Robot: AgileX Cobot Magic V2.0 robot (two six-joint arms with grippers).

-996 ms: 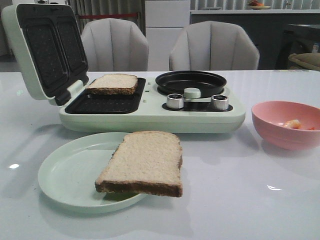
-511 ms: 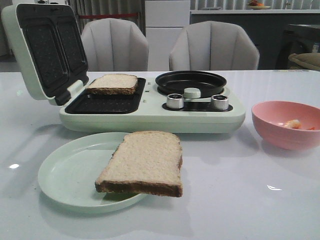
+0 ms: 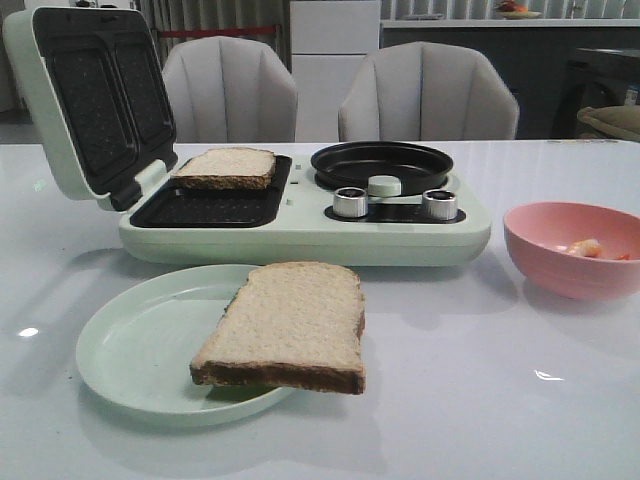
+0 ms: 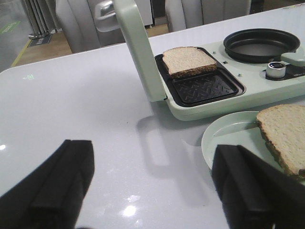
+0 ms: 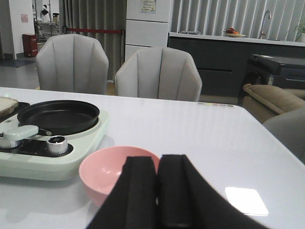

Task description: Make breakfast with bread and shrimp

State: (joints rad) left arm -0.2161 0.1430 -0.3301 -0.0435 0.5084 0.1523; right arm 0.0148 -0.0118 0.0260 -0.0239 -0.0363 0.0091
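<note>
One slice of bread (image 3: 285, 325) lies on a pale green plate (image 3: 130, 350), its right side hanging over the rim. A second slice of bread (image 3: 225, 167) sits at the back of the open sandwich maker's lower tray (image 3: 210, 205). The shrimp (image 3: 583, 247) rests in a pink bowl (image 3: 560, 265) at the right. Neither gripper shows in the front view. My left gripper (image 4: 152, 186) is open above bare table, with the plate (image 4: 224, 138) and its bread (image 4: 285, 133) beside one finger. My right gripper (image 5: 157, 191) is shut and empty, just in front of the pink bowl (image 5: 102, 174), hiding the shrimp there.
The pale green sandwich maker (image 3: 300, 235) stands mid-table with its lid (image 3: 90, 100) raised at the left, a round black pan (image 3: 381, 163) and two knobs on its right half. Two grey chairs (image 3: 428, 95) stand behind the table.
</note>
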